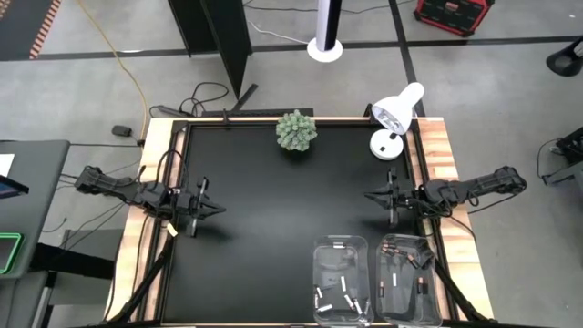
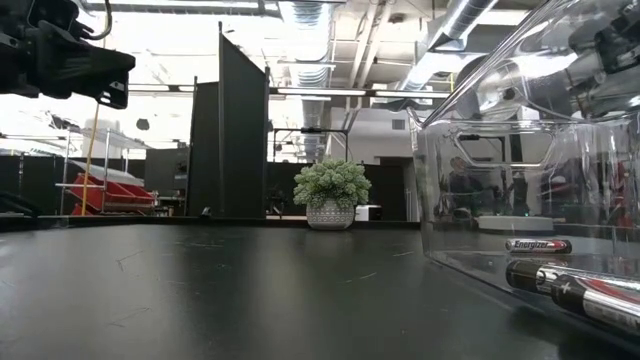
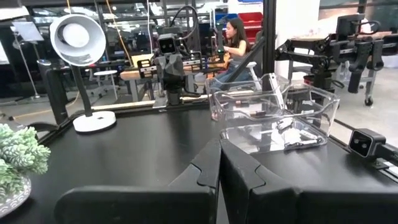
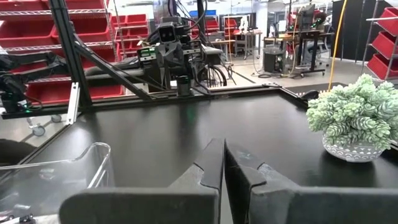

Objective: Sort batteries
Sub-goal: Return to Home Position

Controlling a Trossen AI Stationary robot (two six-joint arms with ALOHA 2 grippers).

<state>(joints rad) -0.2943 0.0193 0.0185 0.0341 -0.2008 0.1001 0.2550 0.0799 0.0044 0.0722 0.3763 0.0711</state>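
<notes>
Even overhead light falls on the matte black table (image 1: 282,200), and shadows there are faint. At table height, ceiling strip lights (image 2: 305,15) burn out the background, leave the left arm (image 2: 60,55) nearly in silhouette and lay a pale sheen across the tabletop. Glare streaks the curved wall of the clear bin (image 2: 500,110), which warps the room behind it.
</notes>
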